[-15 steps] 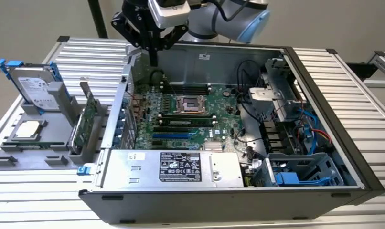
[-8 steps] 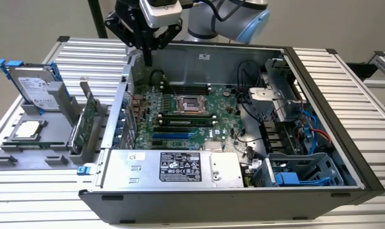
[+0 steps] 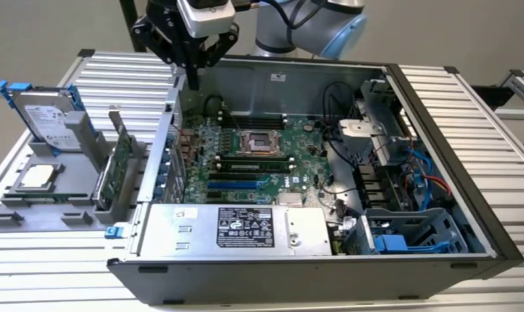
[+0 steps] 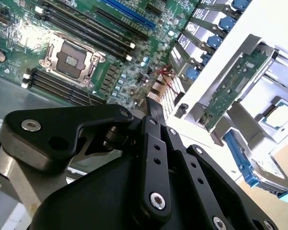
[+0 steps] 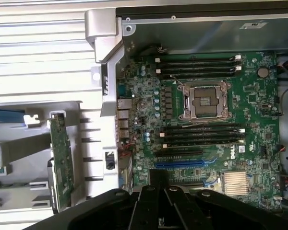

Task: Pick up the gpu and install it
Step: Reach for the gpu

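Standing in the grey rack, one gpu is counted; one gripper is held closed and empty above the computer case.

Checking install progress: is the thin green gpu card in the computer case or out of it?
Out: the thin green gpu card stands on edge in the grey holder beside the black case.
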`<state>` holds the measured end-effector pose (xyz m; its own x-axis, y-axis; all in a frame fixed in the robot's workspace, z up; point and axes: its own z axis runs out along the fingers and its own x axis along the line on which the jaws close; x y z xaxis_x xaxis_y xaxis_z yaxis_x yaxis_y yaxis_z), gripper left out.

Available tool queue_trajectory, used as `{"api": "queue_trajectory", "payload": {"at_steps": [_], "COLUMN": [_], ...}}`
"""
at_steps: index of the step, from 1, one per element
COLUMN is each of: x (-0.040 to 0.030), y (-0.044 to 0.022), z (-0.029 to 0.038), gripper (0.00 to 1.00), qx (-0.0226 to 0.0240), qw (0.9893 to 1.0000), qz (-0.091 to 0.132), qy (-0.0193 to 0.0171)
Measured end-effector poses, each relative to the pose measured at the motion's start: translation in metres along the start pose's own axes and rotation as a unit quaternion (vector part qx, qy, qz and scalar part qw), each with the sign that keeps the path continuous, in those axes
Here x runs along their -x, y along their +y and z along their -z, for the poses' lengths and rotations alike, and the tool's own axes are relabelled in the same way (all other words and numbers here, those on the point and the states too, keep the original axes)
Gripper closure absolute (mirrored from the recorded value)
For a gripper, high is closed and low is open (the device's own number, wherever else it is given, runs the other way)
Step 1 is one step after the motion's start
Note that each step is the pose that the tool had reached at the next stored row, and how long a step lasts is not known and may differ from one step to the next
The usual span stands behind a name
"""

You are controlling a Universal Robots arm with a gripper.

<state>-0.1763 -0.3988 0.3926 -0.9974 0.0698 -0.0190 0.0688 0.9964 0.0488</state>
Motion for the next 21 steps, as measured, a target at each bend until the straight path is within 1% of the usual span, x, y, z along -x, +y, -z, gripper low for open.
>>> {"api": "queue_trajectory", "payload": {"at_steps": [8, 21], "x": [-0.0086, -0.0199], "y": [-0.0006, -0.0013], "z": [0.0002, 0.0004], "gripper": [1.0, 1.0], "qx": [0.0, 0.0], "qw": [1.0, 1.0], "qz": [0.0, 0.0], "qy": [0.0, 0.0]}}
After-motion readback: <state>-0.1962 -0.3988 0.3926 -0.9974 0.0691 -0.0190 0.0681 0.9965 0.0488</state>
